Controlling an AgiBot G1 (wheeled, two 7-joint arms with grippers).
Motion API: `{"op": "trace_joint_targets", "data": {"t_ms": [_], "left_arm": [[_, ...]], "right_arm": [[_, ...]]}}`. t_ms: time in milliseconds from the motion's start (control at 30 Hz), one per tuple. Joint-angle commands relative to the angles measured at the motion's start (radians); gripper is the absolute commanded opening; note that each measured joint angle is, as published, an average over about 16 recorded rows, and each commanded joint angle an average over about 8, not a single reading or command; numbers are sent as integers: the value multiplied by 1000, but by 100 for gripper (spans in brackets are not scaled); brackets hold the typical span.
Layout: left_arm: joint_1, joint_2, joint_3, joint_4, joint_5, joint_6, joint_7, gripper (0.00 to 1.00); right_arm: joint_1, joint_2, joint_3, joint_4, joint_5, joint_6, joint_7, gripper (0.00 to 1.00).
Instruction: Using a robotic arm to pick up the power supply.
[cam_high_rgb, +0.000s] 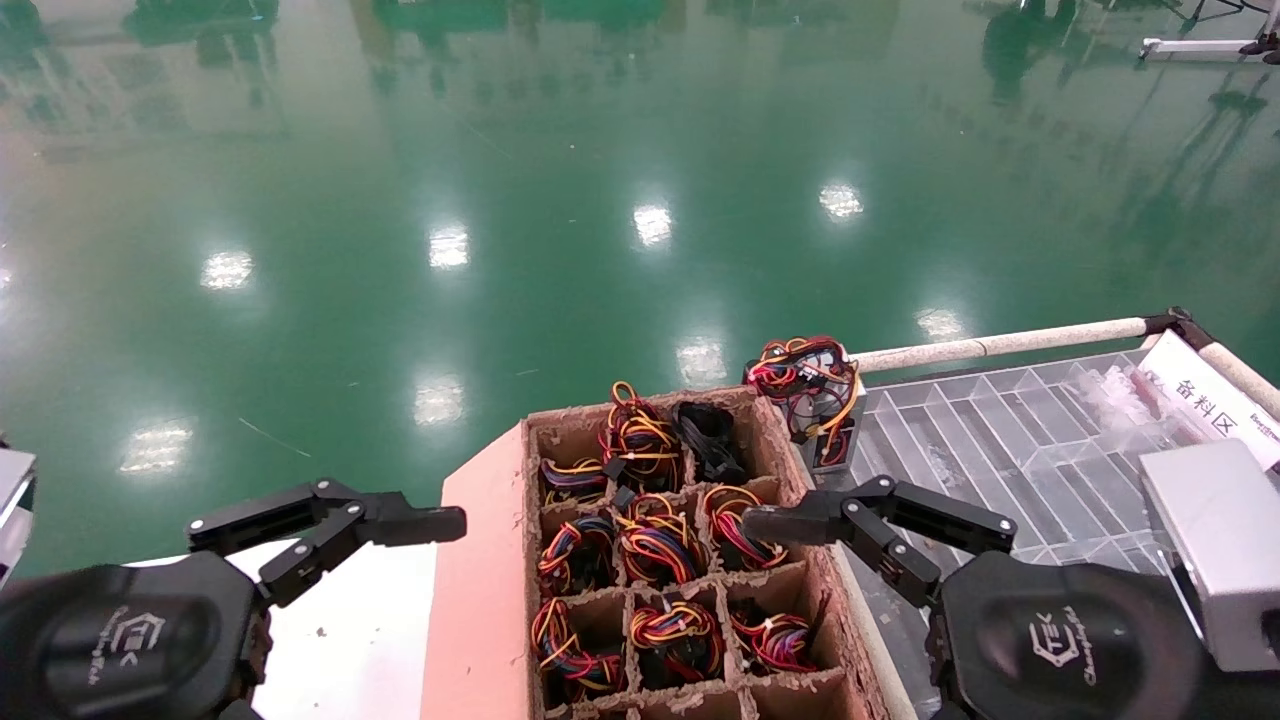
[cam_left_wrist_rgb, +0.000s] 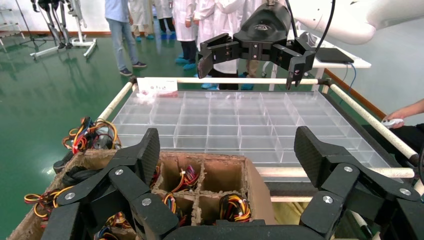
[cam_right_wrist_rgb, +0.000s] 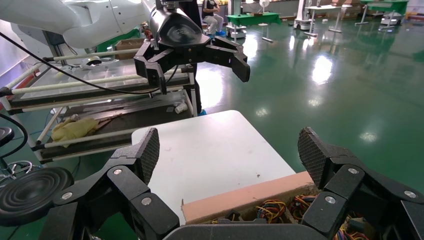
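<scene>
**A:** What is the right gripper (cam_right_wrist_rgb: 229, 150) doing?

**B:** It sits at 5 o'clock in the head view. Its fingers (cam_right_wrist_rgb: 145, 150) are spread wide and grip nothing. One fingertip reaches over the 3 o'clock side of the box (cam_high_rgb: 480, 600).

**A:** Where is the power supply (cam_high_rgb: 812, 400)?

**B:** It stands upright just outside the box's 1 o'clock corner, at the edge of a clear tray (cam_high_rgb: 1010, 420). A bundle of red, yellow and black wires sits on top of it. It is clear of both grippers. More wire bundles (cam_high_rgb: 655, 545) fill the box's cells.

**A:** And the left gripper (cam_left_wrist_rgb: 227, 150)?

**B:** It is at 7 o'clock, over a white table (cam_high_rgb: 350, 640). Its fingers are also spread, with nothing between them.
</scene>
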Motion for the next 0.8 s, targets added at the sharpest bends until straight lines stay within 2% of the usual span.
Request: {"op": "trace_joint_targets", "data": {"t_ms": [33,800], "left_arm": [[0,0,0,0,0,0,0,0],[0,0,0,0,0,0,0,0]], "right_arm": [[0,0,0,0,0,0,0,100],[0,0,0,0,0,0,0,100]]}}
